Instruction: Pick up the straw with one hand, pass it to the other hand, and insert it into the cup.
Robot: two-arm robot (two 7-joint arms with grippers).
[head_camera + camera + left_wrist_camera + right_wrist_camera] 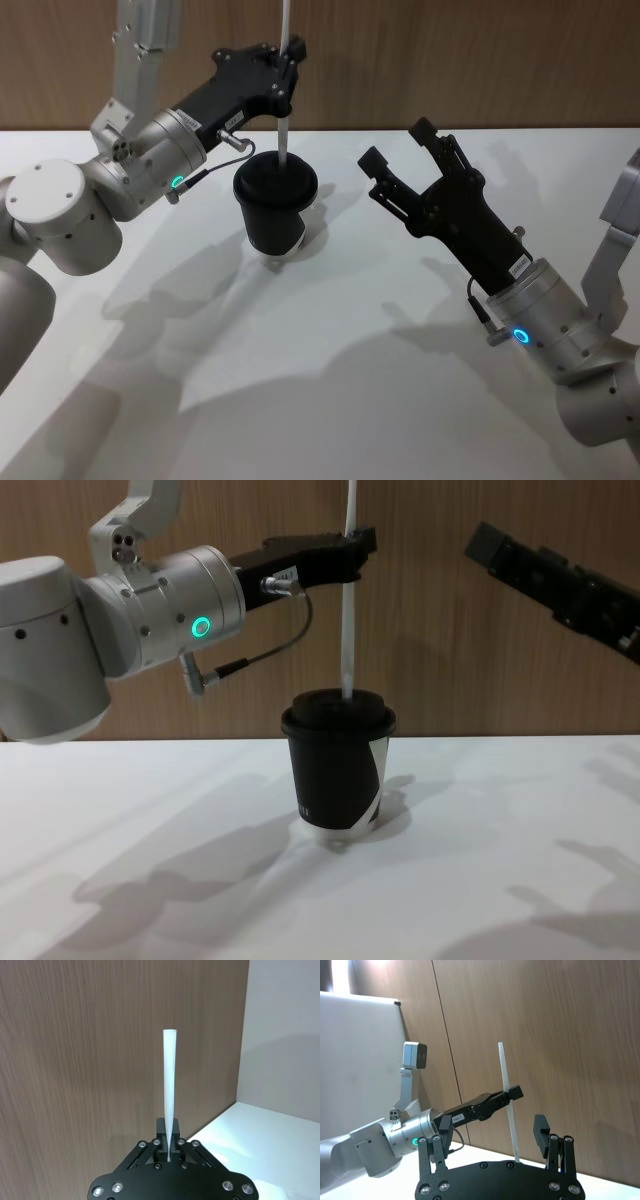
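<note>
Straw (285, 95) is held upright, pinched between the pressed-together fingers of the left gripper (290, 62), and its lower end is met by the domed lid of the cup (275, 210); from the chest view the tip sits at the lid's centre, though how deep it goes cannot be told. The cup is stood upright on the white bench (330, 400), towards the back, near the wooden wall (450, 60). The left gripper is reached over the cup from the robot's left, above the lid and not touching it.

The right gripper (400, 160) is hung to the right of the cup, well apart from it, with its fingers spread and nothing between them. A band of bare bench is left between cup and right gripper. Wide open surface is seen in front of the cup, marked by shadows alone, and more open bench lies off to both sides. Behind the cup the room is closed off by the wall. In the left wrist view the straw's upper length is seen rising free against the wood panel.
</note>
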